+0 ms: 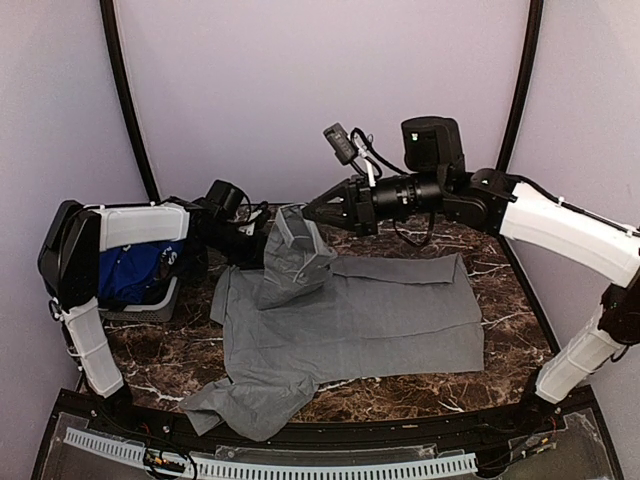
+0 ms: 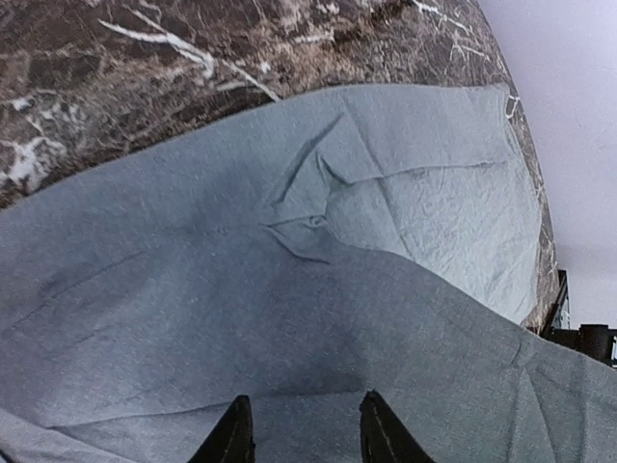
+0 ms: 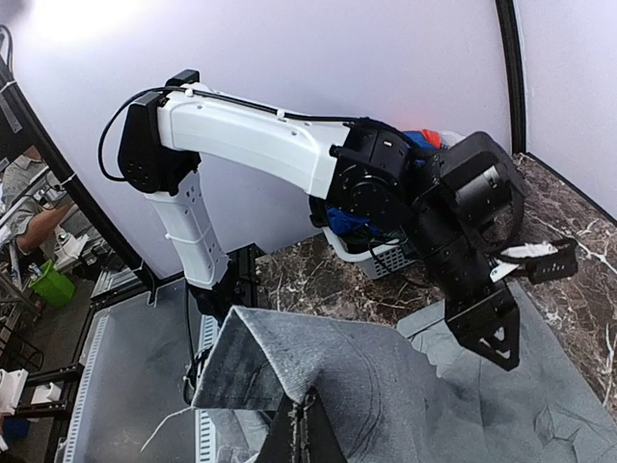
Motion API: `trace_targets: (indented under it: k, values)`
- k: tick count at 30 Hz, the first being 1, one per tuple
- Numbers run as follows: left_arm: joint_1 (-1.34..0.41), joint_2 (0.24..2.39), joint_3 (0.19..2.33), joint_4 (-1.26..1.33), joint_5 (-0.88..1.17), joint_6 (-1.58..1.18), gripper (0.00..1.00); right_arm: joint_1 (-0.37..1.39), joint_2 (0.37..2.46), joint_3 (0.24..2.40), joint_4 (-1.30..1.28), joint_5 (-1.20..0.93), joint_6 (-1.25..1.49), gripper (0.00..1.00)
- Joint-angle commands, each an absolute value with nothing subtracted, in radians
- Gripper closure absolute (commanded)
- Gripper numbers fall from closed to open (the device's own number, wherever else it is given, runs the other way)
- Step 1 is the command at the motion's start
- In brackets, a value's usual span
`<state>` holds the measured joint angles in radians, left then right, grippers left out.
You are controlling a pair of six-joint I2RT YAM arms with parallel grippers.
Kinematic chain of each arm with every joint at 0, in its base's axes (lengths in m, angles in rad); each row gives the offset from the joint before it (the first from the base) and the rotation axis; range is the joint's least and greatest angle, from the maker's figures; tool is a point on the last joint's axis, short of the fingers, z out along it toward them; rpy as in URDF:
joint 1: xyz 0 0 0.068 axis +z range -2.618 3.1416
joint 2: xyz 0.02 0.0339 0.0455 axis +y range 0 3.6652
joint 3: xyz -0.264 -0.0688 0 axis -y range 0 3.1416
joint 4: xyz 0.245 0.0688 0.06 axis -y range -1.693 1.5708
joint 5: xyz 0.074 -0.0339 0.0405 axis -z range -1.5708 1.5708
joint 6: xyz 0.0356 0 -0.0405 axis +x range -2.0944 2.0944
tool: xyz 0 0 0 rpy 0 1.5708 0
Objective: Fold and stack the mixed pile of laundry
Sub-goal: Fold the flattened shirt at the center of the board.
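Grey shirt: limp, light, best pinched at edges; my right pincer clamps its raised fold, left pincer parted above cloth.

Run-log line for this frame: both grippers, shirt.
step: fold grey shirt | right gripper: shut on lifted shirt edge | left gripper: jaws apart, over shirt | rest of shirt: flat on table

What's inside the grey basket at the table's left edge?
Royal-blue cloth shows in the basket. The left arm covers its top, so anything deeper inside cannot be seen.
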<state>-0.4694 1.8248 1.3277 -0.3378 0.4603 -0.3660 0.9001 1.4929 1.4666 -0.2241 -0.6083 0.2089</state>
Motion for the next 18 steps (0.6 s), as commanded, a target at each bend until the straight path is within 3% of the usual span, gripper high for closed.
trace_targets:
  k: [1,14,18]
  values:
    - [-0.478,1.882,1.356,-0.376,0.572,-0.331,0.63,0.905,1.559,1.528,-0.176,-0.569,0.234,1.00]
    - [-0.543,2.093,1.465,-0.562,0.613,-0.163,0.61,0.903,1.601,1.612,-0.189,-0.528,0.247,1.00]
    - [-0.548,2.097,1.452,-0.592,0.616,-0.138,0.55,0.877,1.609,1.615,-0.194,-0.492,0.255,1.00]
